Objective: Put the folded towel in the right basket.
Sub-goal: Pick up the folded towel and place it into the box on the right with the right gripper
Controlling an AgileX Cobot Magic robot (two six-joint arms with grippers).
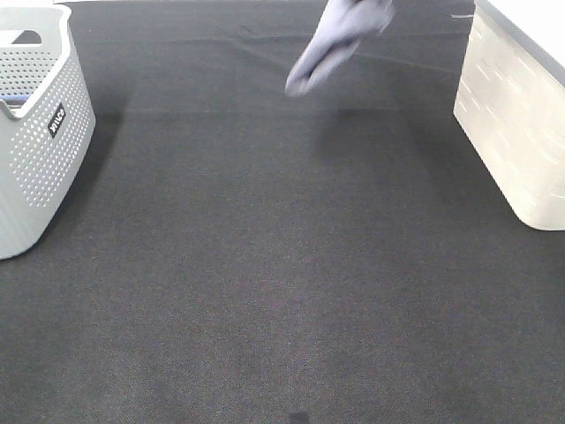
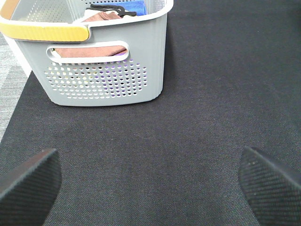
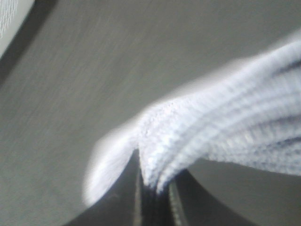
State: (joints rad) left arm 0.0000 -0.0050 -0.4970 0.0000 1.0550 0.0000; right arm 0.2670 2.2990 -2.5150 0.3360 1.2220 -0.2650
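The folded towel (image 1: 338,42), pale lavender-grey, hangs in the air over the far edge of the table (image 1: 265,283), right of its middle and clear of the dark surface, its lower end drooping toward the left. In the blurred right wrist view, the right end effector (image 3: 153,190) is clenched on a bunched fold of the towel (image 3: 216,136). The right basket (image 1: 516,132), cream-white, stands at the table's right edge, apart from the towel. The left end effector (image 2: 149,179) is released, its fingers (image 2: 30,181) spread wide over bare table, near the grey left basket (image 2: 103,80) at the left edge, which holds other folded cloths.
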